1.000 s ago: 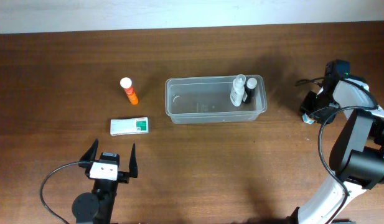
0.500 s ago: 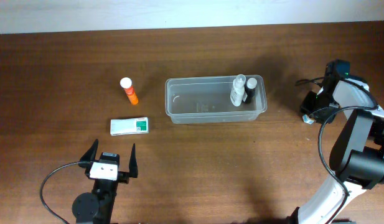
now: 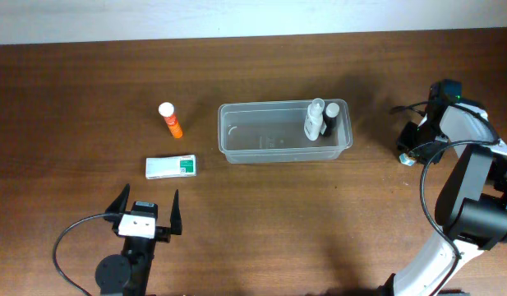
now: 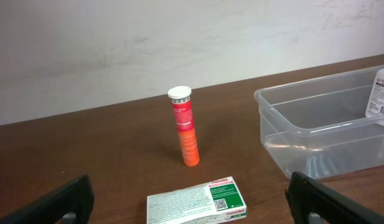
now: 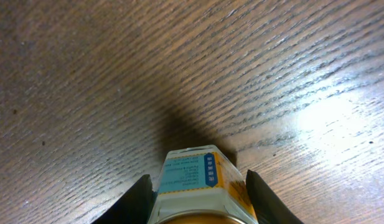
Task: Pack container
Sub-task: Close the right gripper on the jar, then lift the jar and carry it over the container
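The clear plastic container [image 3: 237, 152] stands mid-table; it also shows in the left wrist view [image 4: 272, 118]. A clear bottle [image 3: 314, 122] and a dark bottle [image 3: 329, 119] stand in its right end. An orange tube [image 3: 170, 120] stands upright left of it, seen also from the left wrist [image 4: 185, 134]. A white and green box [image 3: 172, 167] lies flat nearer me [image 4: 198, 202]. My left gripper [image 3: 146, 215] is open and empty, a little short of the box [image 4: 188, 182]. My right gripper [image 3: 407, 154] is at the far right, shut on a small jar [image 5: 192, 177] with a blue and yellow label, close above the table.
The brown wooden table [image 3: 72, 99] runs to a white wall at the back. The right arm's body and cable [image 3: 471, 189] fill the right edge. The left arm's wrist shows at the front edge.
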